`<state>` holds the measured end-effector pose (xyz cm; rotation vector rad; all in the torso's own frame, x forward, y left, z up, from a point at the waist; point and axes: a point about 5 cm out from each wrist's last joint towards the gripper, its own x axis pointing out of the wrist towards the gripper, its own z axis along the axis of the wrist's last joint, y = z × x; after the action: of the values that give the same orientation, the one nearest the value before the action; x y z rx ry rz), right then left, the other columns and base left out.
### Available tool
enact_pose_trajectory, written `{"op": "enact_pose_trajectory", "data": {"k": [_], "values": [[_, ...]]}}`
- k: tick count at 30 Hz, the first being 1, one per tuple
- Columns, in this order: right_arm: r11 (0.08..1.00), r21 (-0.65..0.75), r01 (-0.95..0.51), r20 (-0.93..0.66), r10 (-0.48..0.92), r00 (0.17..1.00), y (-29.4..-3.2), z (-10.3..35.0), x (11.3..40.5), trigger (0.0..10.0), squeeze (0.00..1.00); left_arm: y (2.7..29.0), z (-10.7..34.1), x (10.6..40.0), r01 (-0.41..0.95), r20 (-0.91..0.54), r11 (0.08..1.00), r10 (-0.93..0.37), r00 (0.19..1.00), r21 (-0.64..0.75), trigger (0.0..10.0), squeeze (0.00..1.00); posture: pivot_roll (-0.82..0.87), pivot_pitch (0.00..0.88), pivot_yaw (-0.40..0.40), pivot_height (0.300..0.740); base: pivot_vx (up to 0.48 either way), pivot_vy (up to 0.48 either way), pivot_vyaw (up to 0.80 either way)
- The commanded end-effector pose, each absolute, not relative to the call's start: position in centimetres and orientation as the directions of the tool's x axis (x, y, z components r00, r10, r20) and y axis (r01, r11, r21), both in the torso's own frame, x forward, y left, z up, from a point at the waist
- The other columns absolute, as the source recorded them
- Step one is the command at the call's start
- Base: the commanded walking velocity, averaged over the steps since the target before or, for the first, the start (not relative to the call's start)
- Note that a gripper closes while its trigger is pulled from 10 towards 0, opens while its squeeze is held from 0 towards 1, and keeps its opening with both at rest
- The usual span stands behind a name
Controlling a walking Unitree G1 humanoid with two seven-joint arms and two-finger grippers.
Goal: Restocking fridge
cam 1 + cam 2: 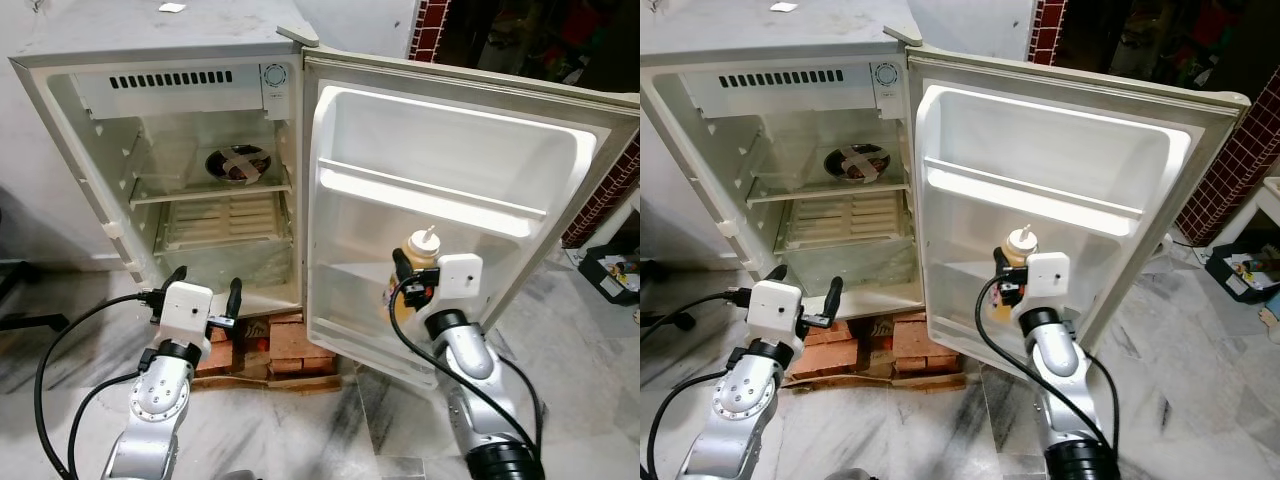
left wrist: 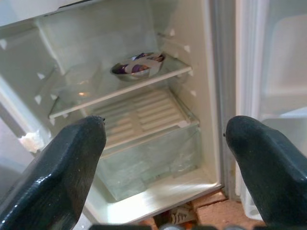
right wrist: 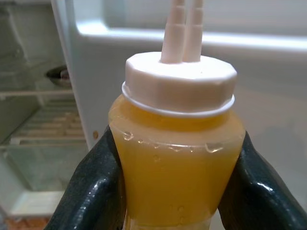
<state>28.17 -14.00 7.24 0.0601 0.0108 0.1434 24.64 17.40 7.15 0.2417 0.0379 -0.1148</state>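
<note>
A small white fridge (image 1: 60, 120) stands open, its door (image 1: 560, 130) swung wide to the right. My right gripper (image 1: 408, 272) is shut on a yellow squeeze bottle (image 1: 421, 252) with a white nozzle cap (image 3: 180, 84), held upright just in front of the door's lower shelf (image 1: 345, 275). In the right wrist view both fingers (image 3: 91, 191) press the bottle's (image 3: 175, 163) sides. My left gripper (image 1: 205, 288) hangs open and empty before the fridge's bottom, fingers (image 2: 67, 167) spread wide. A foil-covered bowl (image 1: 238, 163) sits on the glass shelf (image 1: 200, 190).
A clear crisper drawer (image 2: 144, 158) fills the fridge's lower part. The fridge rests on red bricks (image 1: 290, 345) over a marble floor (image 1: 330, 430). The door's upper rail (image 1: 430, 200) crosses above the bottle. A dark box of items (image 1: 612, 272) sits at the far right.
</note>
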Motion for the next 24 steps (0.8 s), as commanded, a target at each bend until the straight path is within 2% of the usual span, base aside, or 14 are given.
{"op": "enact_pose_trajectory", "data": {"k": [1, 8, 24], "values": [[0.992, 0.073, -0.107, 0.026, 0.105, 0.994, -15.0, 7.9, 28.7, 10.0, 0.0, 17.5, 7.3, 24.9, 0.124, -0.054, 0.963, -0.114, 0.992, 0.238, 10.0, 0.0, 0.05, 0.0, 0.006, 0.74, 0.0, 0.0, 0.0], [0.997, 0.061, -0.056, 0.058, 0.052, 0.997, -16.7, 8.6, 29.4, 10.0, 0.0, 17.1, 7.1, 26.0, 0.142, -0.048, 0.96, -0.134, 0.99, 0.242, 10.0, 0.0, 0.03, 0.0, -0.005, 0.74, 0.0, 0.0, 0.0], [0.995, -0.058, -0.078, 0.062, 0.082, 0.995, -16.9, 8.9, 28.8, 10.0, 0.0, 17.2, 7.2, 26.2, 0.117, -0.012, 0.964, -0.118, 0.993, 0.238, 10.0, 0.0, 0.01, 0.0, -0.045, 0.74, 0.0, 0.0, 0.0]]}}
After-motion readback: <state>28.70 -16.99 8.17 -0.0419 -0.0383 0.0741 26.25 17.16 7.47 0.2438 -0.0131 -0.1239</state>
